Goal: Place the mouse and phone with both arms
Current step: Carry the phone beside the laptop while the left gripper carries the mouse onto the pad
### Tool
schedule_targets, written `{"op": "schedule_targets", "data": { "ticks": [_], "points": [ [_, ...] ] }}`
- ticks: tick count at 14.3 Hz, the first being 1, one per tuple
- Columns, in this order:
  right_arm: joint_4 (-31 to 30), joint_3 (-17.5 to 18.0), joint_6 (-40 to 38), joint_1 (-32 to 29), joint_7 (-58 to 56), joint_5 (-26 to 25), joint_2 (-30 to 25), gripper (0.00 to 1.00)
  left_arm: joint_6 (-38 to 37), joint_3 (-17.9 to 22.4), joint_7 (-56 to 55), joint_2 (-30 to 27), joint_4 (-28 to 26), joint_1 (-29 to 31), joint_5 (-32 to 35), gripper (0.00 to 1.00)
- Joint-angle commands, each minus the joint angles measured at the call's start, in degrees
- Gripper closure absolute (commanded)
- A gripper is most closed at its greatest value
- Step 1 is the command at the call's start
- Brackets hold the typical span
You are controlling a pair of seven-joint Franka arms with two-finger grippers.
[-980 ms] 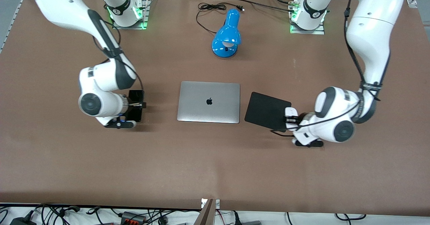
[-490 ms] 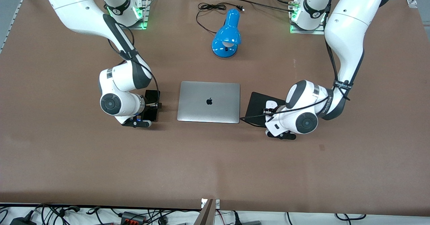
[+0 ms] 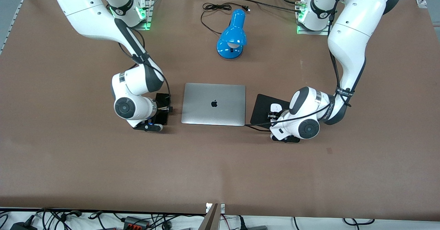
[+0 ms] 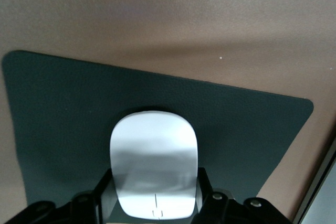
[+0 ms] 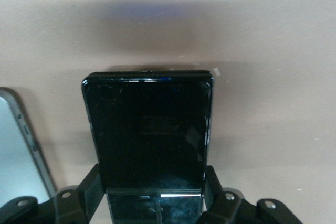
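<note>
My left gripper (image 3: 273, 114) is shut on the white mouse (image 3: 275, 107) and holds it low over the black square pad (image 3: 264, 109). In the left wrist view the mouse (image 4: 154, 156) sits between the gripper (image 4: 154, 184) fingers, with the pad (image 4: 63, 108) right beneath it. My right gripper (image 3: 165, 110) is shut on the black phone (image 3: 162, 99), low over the table beside the silver laptop (image 3: 213, 103), toward the right arm's end. In the right wrist view the phone (image 5: 149, 129) is flat in the gripper (image 5: 152, 184). I cannot tell whether either object touches down.
A blue desk lamp (image 3: 232, 37) with its black cable lies farther from the camera than the laptop. The laptop's edge (image 5: 18, 150) shows in the right wrist view close to the phone. Brown table (image 3: 206, 168) stretches nearer the camera.
Both arms have moved toward the laptop. The left gripper carried the mouse from the pad's edge to over the pad. The right gripper carried the phone close beside the laptop.
</note>
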Motion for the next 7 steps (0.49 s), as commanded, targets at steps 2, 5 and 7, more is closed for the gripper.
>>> {"op": "schedule_targets", "data": {
  "ticks": [2, 5, 7],
  "points": [
    [1.6, -0.2, -0.4, 1.5, 0.9, 0.9, 1.3, 0.82, -0.3, 0.3, -2.1, -1.8, 0.0, 0.1, -0.4, 0.00],
    [1.6, -0.2, -0.3, 1.7, 1.2, 1.0, 1.6, 0.82, -5.3, 0.7, -2.0, -7.1, 1.5, 1.8, -0.4, 0.00],
    [1.6, -0.2, 0.3, 1.7, 4.1, 1.0, 1.7, 0.82, -8.9, 0.8, -2.4, -10.8, 2.1, 3.3, -0.4, 0.00]
  ]
}}
